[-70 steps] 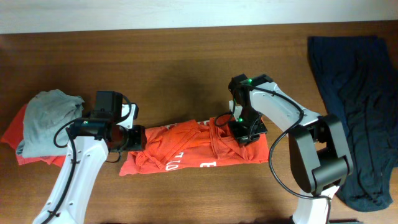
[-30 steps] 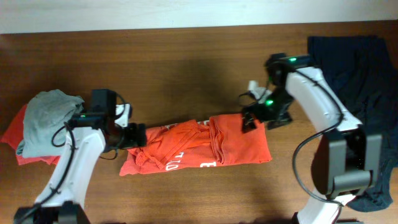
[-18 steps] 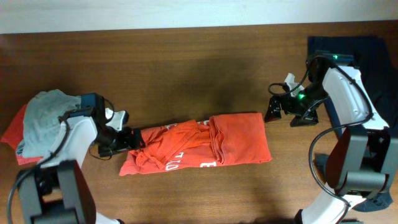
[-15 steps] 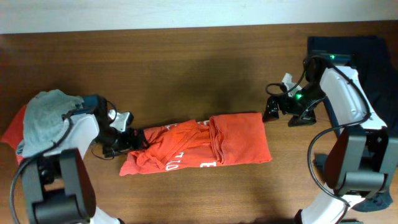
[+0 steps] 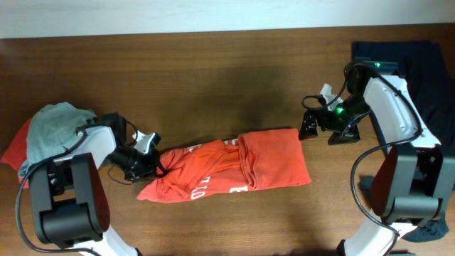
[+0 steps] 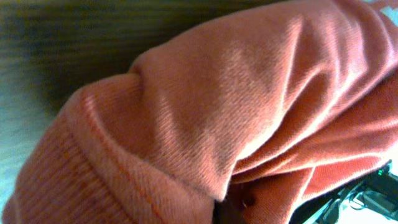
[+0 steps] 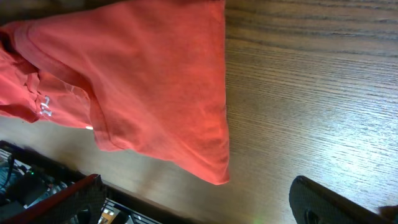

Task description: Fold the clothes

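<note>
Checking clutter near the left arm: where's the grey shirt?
Overhead view, far left of the table: the grey shirt lies piled on a red cloth, left of the left gripper.

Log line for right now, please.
left gripper: at T-shirt edge, grip unconfirmed | right gripper: open, apart from T-shirt | T-shirt: crumpled, fold unfinished

We see a matt orange-red T-shirt (image 6: 249, 93) of soft knitted cloth, its fine weave and stitched hem plain up close. The table (image 7: 311, 81) is smooth brown wood with fine grain and a slight sheen.
</note>
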You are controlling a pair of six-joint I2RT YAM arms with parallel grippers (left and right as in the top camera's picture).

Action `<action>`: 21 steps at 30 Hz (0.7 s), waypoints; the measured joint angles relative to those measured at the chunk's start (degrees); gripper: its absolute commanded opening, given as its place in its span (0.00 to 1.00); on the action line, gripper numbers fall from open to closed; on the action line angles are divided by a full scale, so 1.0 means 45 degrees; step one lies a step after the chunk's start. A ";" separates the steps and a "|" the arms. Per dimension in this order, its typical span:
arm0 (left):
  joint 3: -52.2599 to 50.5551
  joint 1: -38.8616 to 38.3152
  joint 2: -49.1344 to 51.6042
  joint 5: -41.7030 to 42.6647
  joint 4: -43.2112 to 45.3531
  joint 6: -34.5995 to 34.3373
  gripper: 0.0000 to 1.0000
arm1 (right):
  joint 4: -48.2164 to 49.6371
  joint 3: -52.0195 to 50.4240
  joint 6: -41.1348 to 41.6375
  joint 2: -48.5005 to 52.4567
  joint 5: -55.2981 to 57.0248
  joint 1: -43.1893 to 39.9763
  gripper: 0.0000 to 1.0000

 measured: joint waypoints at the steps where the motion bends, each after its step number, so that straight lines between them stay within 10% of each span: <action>1: 0.0223 0.0073 0.0000 -0.0379 -0.0408 -0.0160 0.06 | -0.0005 0.0000 -0.0005 0.0000 0.0000 0.0000 0.99; 21: 0.8126 0.1681 -0.0665 -0.3152 -0.4809 -0.0928 0.07 | -0.0126 0.0000 0.0034 0.0000 0.0000 0.0000 0.98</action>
